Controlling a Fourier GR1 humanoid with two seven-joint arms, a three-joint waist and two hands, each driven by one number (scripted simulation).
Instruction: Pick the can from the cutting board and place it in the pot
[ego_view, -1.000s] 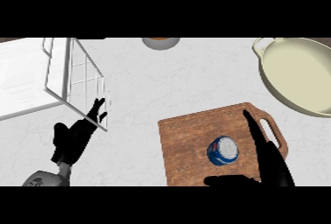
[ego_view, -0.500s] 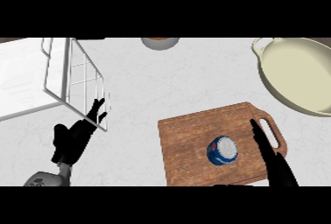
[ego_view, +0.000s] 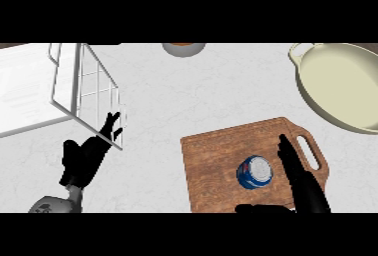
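Note:
A blue can (ego_view: 255, 172) with a silver top stands upright on the brown wooden cutting board (ego_view: 221, 160) at the lower right. My right hand (ego_view: 301, 181) is open just right of the can, fingers straight and pointing away, thumb low near the board's front edge. A cream pot (ego_view: 341, 86) sits at the upper right, beyond the board. My left hand (ego_view: 87, 155) rests open at the lower left, fingers up, holding nothing.
A white wire dish rack (ego_view: 81, 95) stands at the upper left, next to my left hand's fingertips. A small round bowl (ego_view: 183, 48) shows at the top edge. Bare white counter lies between the rack and the board.
My right hand has drawn back toward the lower edge and shifted slightly, its fingers now reaching less far up the board beside the can. The left hand has not moved.

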